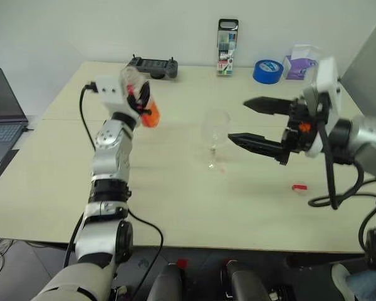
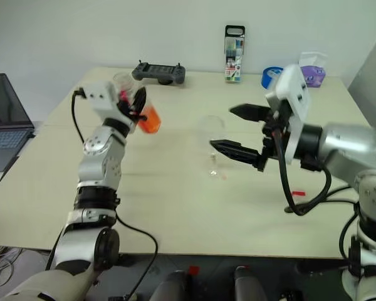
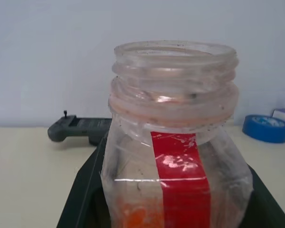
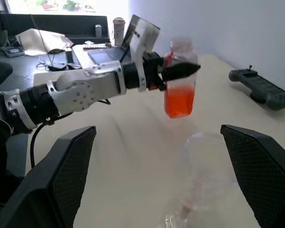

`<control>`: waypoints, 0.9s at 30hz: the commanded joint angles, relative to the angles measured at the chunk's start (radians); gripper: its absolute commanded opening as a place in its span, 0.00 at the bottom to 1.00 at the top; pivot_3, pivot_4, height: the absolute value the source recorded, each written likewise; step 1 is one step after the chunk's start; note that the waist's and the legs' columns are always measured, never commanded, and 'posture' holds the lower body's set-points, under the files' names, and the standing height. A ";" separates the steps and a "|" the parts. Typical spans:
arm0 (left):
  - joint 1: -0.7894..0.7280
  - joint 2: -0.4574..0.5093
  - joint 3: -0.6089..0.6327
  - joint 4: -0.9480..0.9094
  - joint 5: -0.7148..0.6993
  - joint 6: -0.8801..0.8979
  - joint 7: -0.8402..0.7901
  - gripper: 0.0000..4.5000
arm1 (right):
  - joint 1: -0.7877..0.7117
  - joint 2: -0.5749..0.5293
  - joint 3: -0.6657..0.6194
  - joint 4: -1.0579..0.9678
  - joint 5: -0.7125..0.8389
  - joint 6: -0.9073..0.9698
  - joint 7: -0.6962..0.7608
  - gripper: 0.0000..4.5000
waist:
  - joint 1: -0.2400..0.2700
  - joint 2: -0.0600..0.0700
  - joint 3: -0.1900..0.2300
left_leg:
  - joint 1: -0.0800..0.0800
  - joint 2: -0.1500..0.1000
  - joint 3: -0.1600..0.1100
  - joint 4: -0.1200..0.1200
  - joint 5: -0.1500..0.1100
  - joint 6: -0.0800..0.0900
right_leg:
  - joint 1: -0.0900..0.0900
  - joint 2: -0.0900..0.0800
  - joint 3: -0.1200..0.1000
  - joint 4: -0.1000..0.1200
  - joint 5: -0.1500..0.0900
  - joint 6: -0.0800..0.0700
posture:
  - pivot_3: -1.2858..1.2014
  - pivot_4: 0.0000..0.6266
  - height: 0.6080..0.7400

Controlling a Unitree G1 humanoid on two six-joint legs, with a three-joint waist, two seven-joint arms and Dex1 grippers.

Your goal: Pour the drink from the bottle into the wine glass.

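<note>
We have the bottle [image 1: 143, 100] pinched in our left gripper [image 4: 173, 72] and lifted clear of the table [image 1: 175, 207], out on the left side. The wine glass [image 1: 214, 133] stands to its right and a little nearer to us, upright on its foot at mid-table, not touching anything. The coming pour turns on that one relation — the bottle's mouth has to travel rightward and then tip over the bowl's rim.

The bottle's long axis is close to upright, mouth up, with the cap off and the threaded neck open. The drink [image 4: 179, 102] sits low in it, bright orange-red, filling roughly the lower part; a red-and-white label strip runs down the clear wall.

Our right gripper [image 1: 254, 122] hangs just right of the glass with its fingers spread wide and holding nothing — one finger on the far side, one on the near side, both pointing left toward the bowl. It is the arm nearer the glass, and we judge it well placed to steady the stem. The glass looks empty.
</note>
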 commanded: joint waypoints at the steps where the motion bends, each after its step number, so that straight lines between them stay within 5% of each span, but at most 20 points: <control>1: -0.061 0.030 -0.161 0.041 0.158 -0.166 -0.091 0.39 | 0.155 0.065 -0.045 -0.118 -0.080 -0.097 -0.113 1.00 | 0.001 0.000 0.000 | 0.000 0.000 0.001 0.000 0.000 0.000 | 0.000 0.001 0.001 0.000 0.000 0.000 | 0.52 0.24 1.00; 5: -0.098 0.019 -0.242 0.143 0.240 -0.310 -0.114 0.38 | 0.301 0.176 -0.068 -0.179 -0.088 -0.175 -0.188 1.00 | 0.000 0.000 0.000 | 0.002 0.000 0.002 0.000 0.000 0.000 | 0.000 0.002 0.003 0.001 0.000 0.000 | 0.52 0.24 1.00; 9: -0.179 0.022 -0.278 0.255 0.277 -0.439 -0.143 0.38 | 0.370 0.176 -0.019 -0.220 -0.171 -0.240 -0.204 1.00 | -0.008 0.000 0.000 | 0.002 0.001 0.004 0.000 0.000 0.000 | 0.000 0.005 0.004 0.001 0.000 0.000 | 0.52 0.24 1.00; 27: -0.335 0.167 -0.439 0.516 0.602 -0.879 -0.026 0.38 | 0.369 0.194 0.144 -0.127 -0.371 -0.392 -0.166 1.00 | -0.024 0.000 0.000 | 0.002 0.001 0.003 0.000 0.000 0.000 | 0.000 0.007 0.002 0.001 0.000 0.001 | 0.52 0.24 1.00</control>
